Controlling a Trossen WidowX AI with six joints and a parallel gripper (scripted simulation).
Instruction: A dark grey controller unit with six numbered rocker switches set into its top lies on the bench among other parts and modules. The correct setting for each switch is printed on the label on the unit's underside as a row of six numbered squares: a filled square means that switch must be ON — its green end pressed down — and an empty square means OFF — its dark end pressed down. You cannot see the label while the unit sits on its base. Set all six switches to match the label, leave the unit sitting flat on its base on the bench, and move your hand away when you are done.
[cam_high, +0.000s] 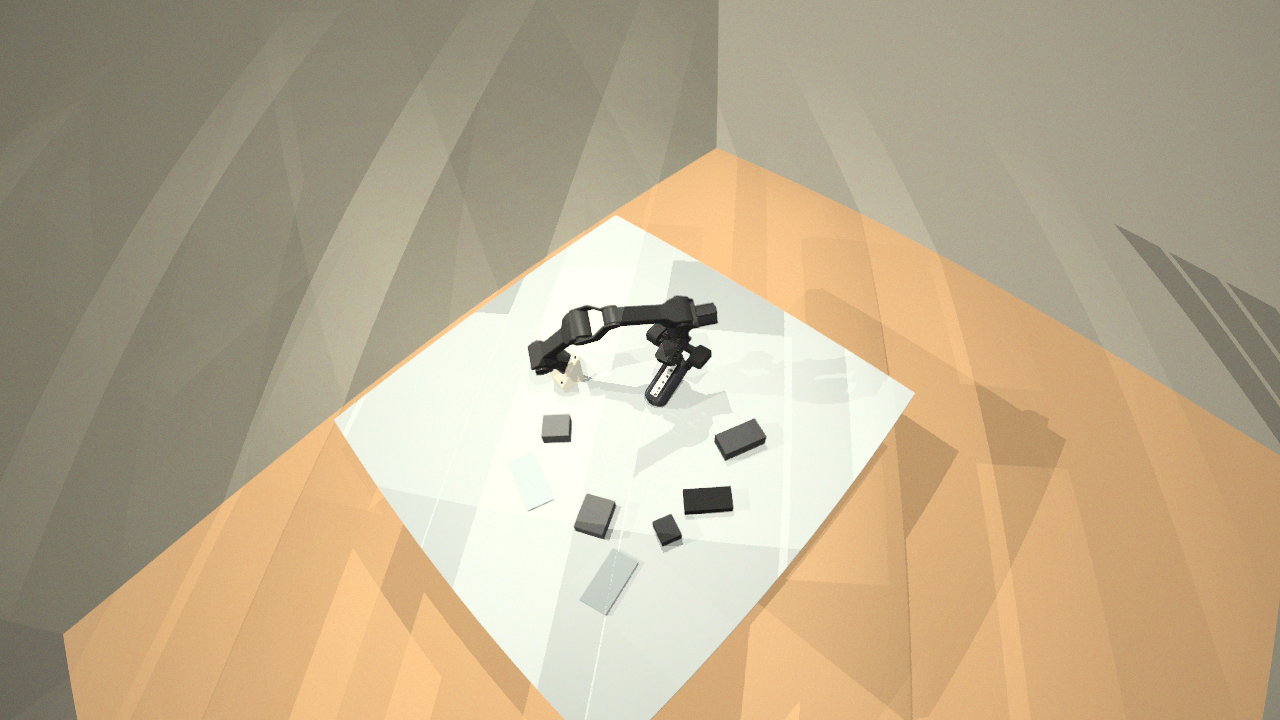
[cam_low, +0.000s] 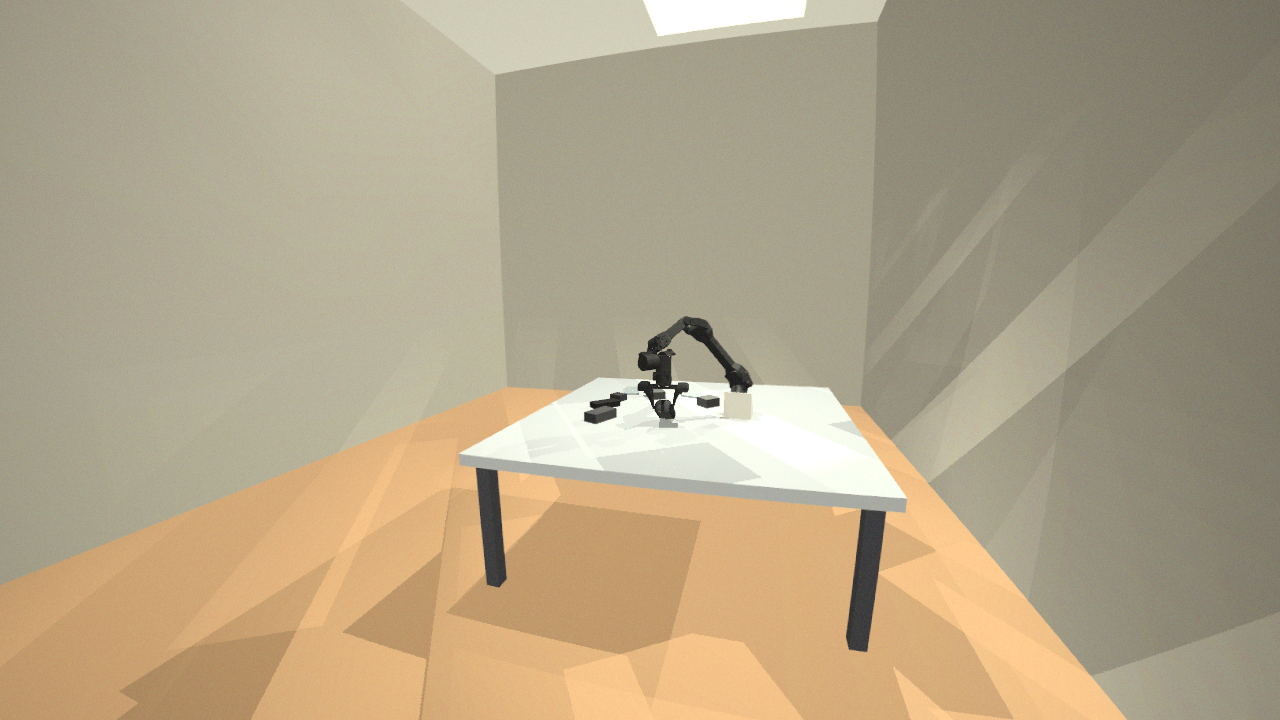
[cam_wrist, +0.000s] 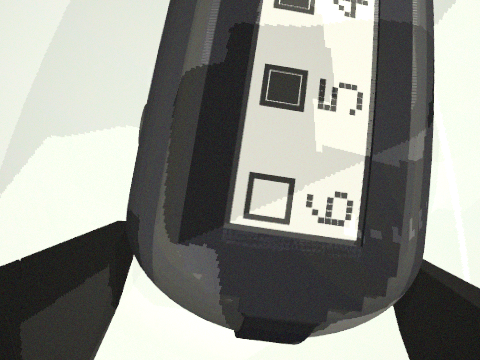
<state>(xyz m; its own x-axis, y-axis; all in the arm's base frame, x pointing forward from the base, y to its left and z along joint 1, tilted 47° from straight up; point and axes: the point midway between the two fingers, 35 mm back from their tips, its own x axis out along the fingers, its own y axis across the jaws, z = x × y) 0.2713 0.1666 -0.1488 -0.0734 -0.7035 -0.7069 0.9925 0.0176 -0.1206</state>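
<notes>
The dark grey controller unit (cam_high: 663, 383) (cam_low: 665, 413) (cam_wrist: 300, 280) is held off the bench, its underside turned up towards the wrist camera. My gripper (cam_high: 682, 362) (cam_low: 665, 406) (cam_wrist: 267, 255) is shut on it, one finger against each long side near one rounded end. In the wrist view the white label (cam_wrist: 340, 145) shows square 6 (cam_wrist: 270, 198) empty and square 5 (cam_wrist: 284, 87) filled. Square 4 (cam_wrist: 295, 4) is cut by the top edge, and its visible part is dark. Squares 1 to 3 are out of the wrist view and too small to read in the top view. The rocker switches are hidden.
On the bench (cam_high: 411, 447) (cam_low: 787, 447) lie a dark grey block (cam_high: 740, 438) (cam_low: 599, 415), a black block (cam_high: 708, 499), a small dark block (cam_high: 666, 530), two grey blocks (cam_high: 555, 428) (cam_high: 594, 514) and two pale plates (cam_high: 530, 481) (cam_high: 609, 582). A cream block (cam_low: 738, 405) stands at the arm's base.
</notes>
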